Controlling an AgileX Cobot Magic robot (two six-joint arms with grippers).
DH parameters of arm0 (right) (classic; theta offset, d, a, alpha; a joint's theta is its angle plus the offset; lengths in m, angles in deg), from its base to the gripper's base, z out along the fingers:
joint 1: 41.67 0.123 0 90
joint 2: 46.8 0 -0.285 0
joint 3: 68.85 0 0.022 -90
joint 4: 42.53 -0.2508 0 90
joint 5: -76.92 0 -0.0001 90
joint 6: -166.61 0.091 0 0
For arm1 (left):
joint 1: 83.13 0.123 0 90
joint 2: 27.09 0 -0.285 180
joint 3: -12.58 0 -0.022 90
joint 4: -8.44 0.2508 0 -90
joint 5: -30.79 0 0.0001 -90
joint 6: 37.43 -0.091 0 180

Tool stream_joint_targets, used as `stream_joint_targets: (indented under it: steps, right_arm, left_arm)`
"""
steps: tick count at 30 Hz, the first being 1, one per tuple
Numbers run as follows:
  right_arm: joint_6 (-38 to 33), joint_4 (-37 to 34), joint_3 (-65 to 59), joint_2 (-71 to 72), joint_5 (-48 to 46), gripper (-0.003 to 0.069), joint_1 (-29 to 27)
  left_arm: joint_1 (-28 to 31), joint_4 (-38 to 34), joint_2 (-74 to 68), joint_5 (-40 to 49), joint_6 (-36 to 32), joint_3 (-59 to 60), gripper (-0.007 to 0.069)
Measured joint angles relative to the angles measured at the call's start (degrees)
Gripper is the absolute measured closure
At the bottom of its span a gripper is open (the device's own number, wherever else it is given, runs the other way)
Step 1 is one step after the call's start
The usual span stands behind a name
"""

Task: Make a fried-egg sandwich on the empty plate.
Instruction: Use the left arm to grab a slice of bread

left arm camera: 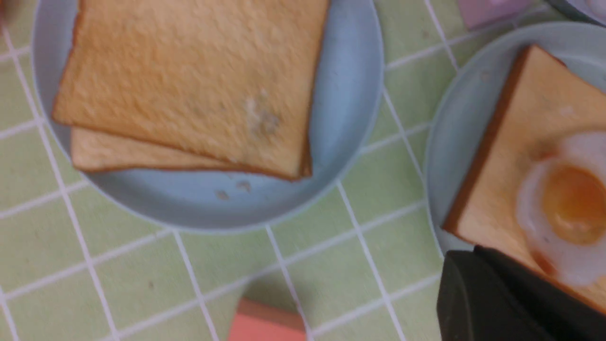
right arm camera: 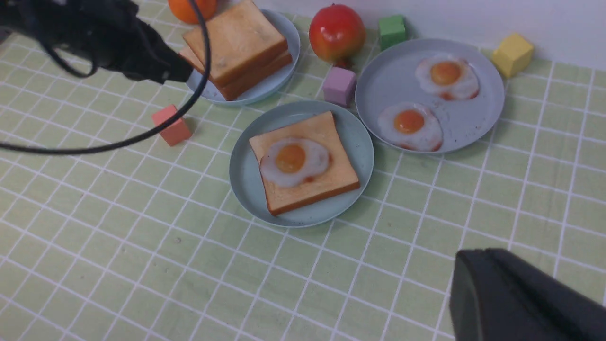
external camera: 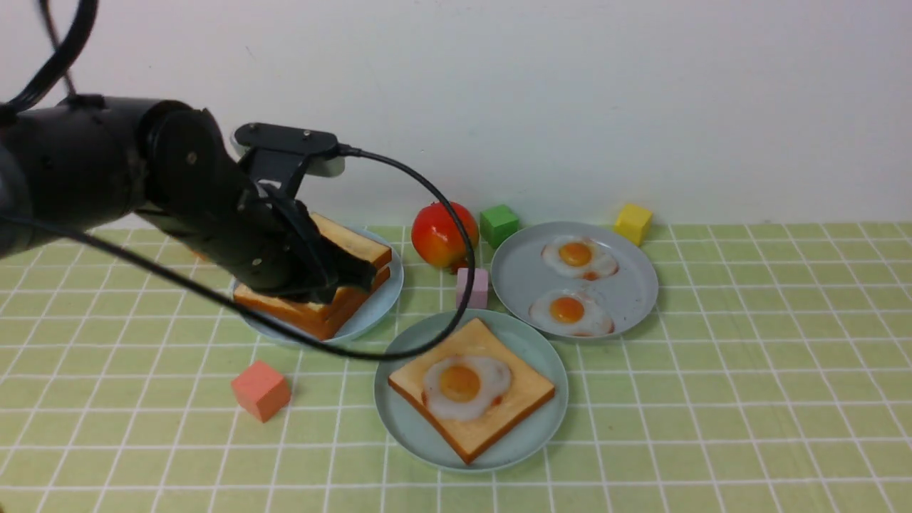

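Tablecloth (external camera: 712, 356), left gripper (external camera: 356, 274) closed near toast (external camera: 354, 244)

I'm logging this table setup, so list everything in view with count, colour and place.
Plates: 3; mint plate front centre, light blue plate left, grey-blue plate right.
Toast: 3, golden-brown; one slice on mint plate, stack of two on light blue.
Fried eggs: 3, white, orange yolks; one on that slice, two on grey-blue.
Cubes: 4; salmon, lilac, green, yellow, around the plates.
Fruit: 2; red fruit beside green cube, orange fruit behind light blue plate.
Left hand: 1, black, shut, over the stack.
Right hand: 1, black, shut, outside the front view.
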Motion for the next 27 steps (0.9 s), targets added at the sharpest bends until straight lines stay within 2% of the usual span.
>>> stream_joint_targets:
  steps: [2,5,7,10,11,12,16,23,27]
  right_arm:
    - [-0.1,0.0,0.0,1.1,-0.4,0.0656,0.1]
    - [-0.2,0.0,0.0,1.3,-0.7,0.0656,0.1]
    - [-0.2,0.0,0.0,1.3,-0.8,0.0655,0.1]
    - [-0.2,-0.3,0.0,1.3,-1.2,0.0653,0.1]
    - [-0.2,-0.3,0.0,1.3,-1.2,0.0653,0.1]
    - [-0.2,-0.3,0.0,1.3,-1.5,0.0652,0.1]
    - [-0.2,-0.5,0.0,1.3,-2.2,0.0652,0.1]
    - [-0.2,-1.0,0.0,1.3,-2.9,0.0647,0.1]
    - [-0.2,-2.6,0.0,1.3,-3.0,0.0645,0.1]
  left_arm:
    - [1.8,0.0,-5.4,0.7,-1.3,-5.7,0.0627]
    - [2.8,0.6,-10.4,2.5,-3.7,-10.8,0.0573]
    - [3.0,1.4,-12.3,3.1,-5.5,-12.5,0.0519]
    - [3.1,2.1,-15.6,1.7,-10.8,-14.6,0.0362]
    - [3.1,2.2,-15.7,1.7,-11.0,-14.6,0.0354]
    - [3.1,2.6,-16.4,0.1,-12.4,-14.8,0.0301]
    - [3.1,4.8,-18.4,-3.3,-14.1,-14.8,0.0216]
    - [3.1,6.0,-21.6,-4.8,-14.5,-15.1,0.0209]
    - [3.1,6.1,-22.3,-4.8,-14.3,-15.5,0.0255]
